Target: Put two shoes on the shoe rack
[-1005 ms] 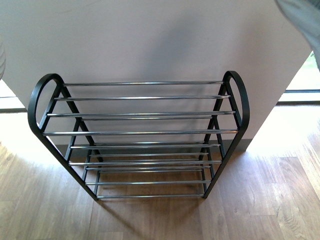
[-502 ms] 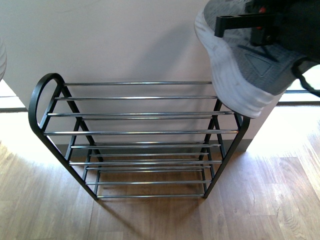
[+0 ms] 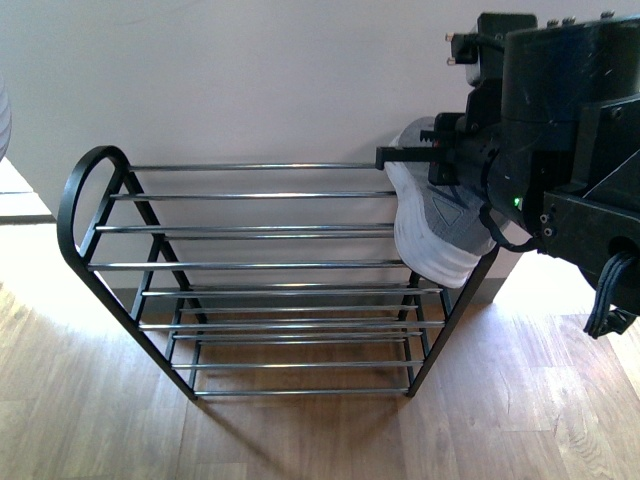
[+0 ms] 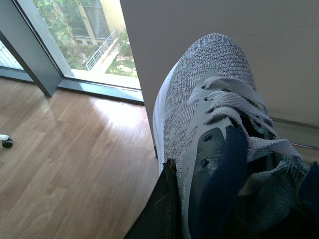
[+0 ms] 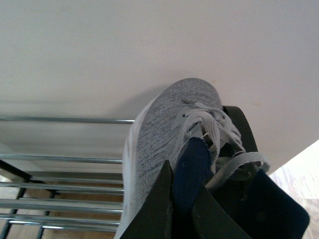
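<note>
Front view: the right gripper [image 3: 440, 165] is clamped on a shoe [image 3: 428, 225], which hangs just below and ahead of it over the right end of the rack [image 3: 75, 205]. The step in hand looks like setting this first shoe on the top tier. The shoe is rolled onto its side, and I cannot tell whether its sole touches the bars [image 3: 250, 196]. The next move calls for levelling the sole, lowering it and letting go.

Left wrist view: the left gripper [image 4: 194, 214] holds the other shoe [image 4: 209, 94] by the collar, well off the rack. Its toe points straight away from the gripper.

Right wrist view: the shoe's long axis runs across the bars, with the toe pointing away from the gripper and toward the wall [image 5: 149, 45].
</note>
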